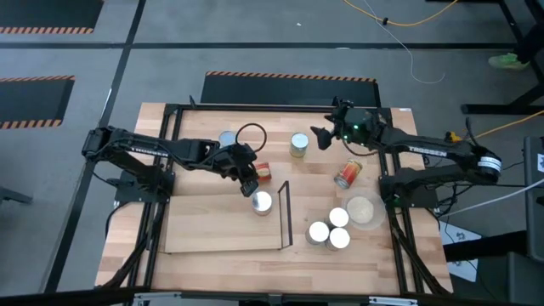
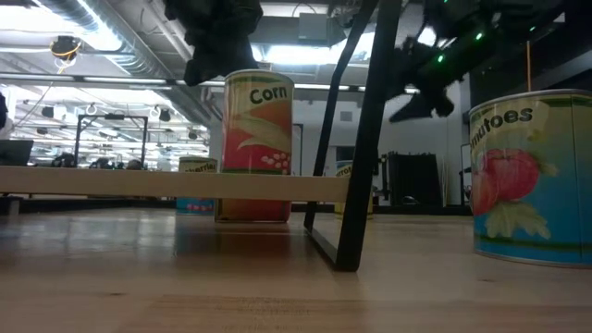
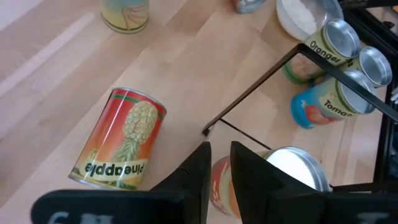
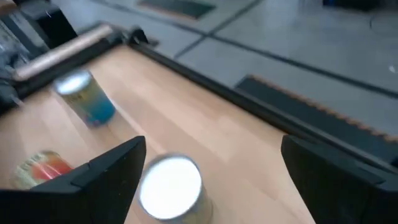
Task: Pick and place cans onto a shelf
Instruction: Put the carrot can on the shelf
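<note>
On the shelf (image 1: 217, 225), the upright corn can (image 1: 262, 202) stands just beside my left gripper (image 1: 249, 183), whose fingers are slightly open. My right gripper (image 1: 323, 136) hovers released above the bench (image 1: 195, 119).

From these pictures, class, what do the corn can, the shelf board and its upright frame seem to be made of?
Corn can: probably metal, with a silvery ridged top and a glossy printed paper label.
Shelf board: pale wood, matt, with faint grain.
Frame: thin black bars, likely painted metal, though the pictures leave that open.
</note>
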You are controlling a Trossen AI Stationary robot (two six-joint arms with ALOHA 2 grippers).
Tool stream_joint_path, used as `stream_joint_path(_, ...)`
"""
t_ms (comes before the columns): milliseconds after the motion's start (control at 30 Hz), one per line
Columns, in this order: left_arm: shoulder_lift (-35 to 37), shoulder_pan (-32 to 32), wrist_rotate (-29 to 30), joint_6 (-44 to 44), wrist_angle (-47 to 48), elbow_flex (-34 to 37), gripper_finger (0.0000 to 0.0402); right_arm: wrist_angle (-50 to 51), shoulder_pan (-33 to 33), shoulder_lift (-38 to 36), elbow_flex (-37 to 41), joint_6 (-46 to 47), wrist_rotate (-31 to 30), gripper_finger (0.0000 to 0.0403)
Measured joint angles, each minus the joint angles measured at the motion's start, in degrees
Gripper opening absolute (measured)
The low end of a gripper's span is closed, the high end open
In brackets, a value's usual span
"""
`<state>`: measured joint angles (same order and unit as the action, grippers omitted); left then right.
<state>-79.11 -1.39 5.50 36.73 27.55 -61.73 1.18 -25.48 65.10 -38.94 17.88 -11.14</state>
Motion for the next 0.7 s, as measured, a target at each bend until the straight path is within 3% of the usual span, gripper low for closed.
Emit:
stream_joint_path(300,0.0,0.0,0.2,0.0,0.0,0.0,0.0051,-1.0,-1.3,9.0,0.0,0.1,1.9,0.0379)
stream_joint_path(700,0.0,0.0,0.2,0.0,0.0,0.0,0.005,-4.3,-1.9,15.4,0.0,0.1,3.3,0.0371)
